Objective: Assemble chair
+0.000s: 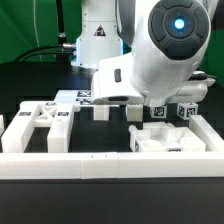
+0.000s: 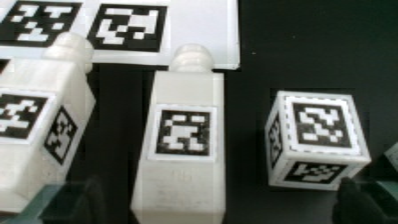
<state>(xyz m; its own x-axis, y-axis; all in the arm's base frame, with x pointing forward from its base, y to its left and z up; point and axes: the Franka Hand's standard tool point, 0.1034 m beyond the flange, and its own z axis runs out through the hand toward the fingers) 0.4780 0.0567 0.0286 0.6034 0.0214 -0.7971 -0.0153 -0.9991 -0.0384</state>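
Bare tabletop strips run either side of the middle post. The side piece and short block flank them.

Bright, even light falls from overhead, so the white chair pieces nearly wash out against the black surface, with only soft shadows under the arm. Its blue lamp glows. The room behind shows green. The wrist view is greyer and soft: tag prints smear, worst on the closest pieces.
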